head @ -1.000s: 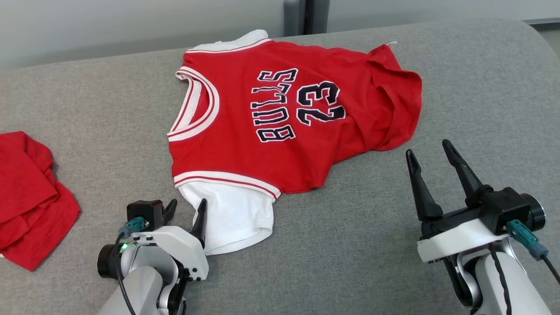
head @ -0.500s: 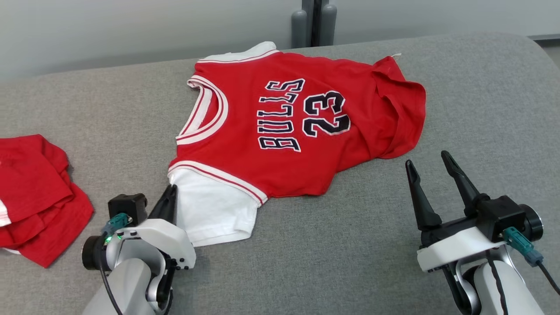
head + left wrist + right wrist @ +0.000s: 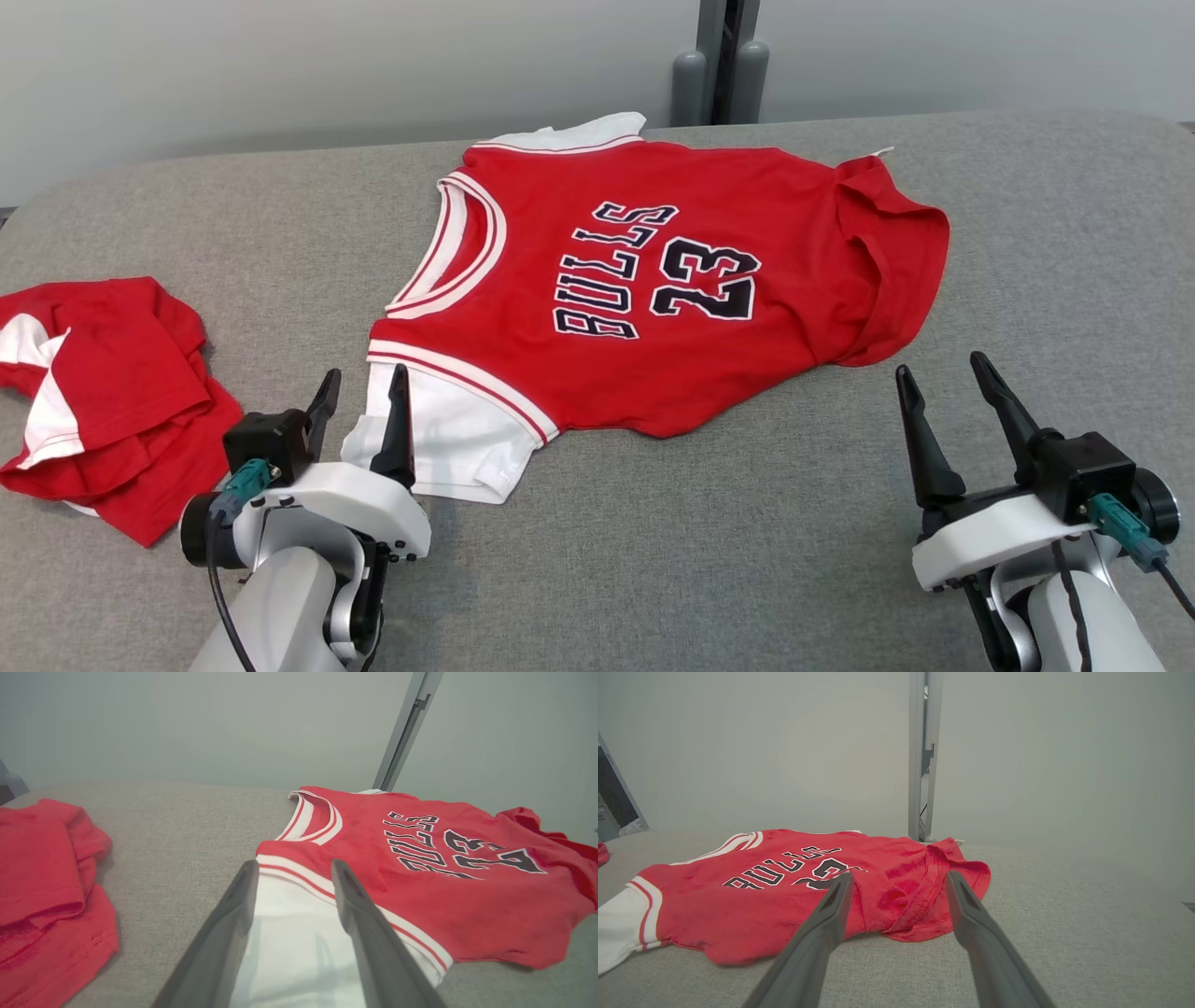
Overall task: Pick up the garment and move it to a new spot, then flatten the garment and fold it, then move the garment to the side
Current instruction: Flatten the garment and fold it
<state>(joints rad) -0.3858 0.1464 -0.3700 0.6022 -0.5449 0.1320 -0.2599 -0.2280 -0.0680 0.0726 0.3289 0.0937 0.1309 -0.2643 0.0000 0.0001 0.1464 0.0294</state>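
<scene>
From where I stand, the red jersey lies spread face up on the grey padded surface. Its lettering runs sideways, with the collar toward the left pincer's side and the hem toward the right pincer's side.

The left pincer hovers low with its fingers well apart, gripping nothing. The near white sleeve lies just ahead of it and beneath its fingertips. The right pincer also stands wide and empty, a little short of the cloth, and the turned-over hem is just beyond its tips.

The jersey looks laid out where it will be worked on, though I cannot tell whether this is already its new spot. Flattening seems mostly done but not finished. The body is fairly smooth, yet the hem end ahead of the right pincer curls over itself and the sleeve under the left pincer is a bit rumpled. No fold has been made, and both sleeves still stick out from the body. The folding and the move to the side are therefore both left to do.

A second red garment sits crumpled well off to the outer side of the left pincer, apart from the jersey.
</scene>
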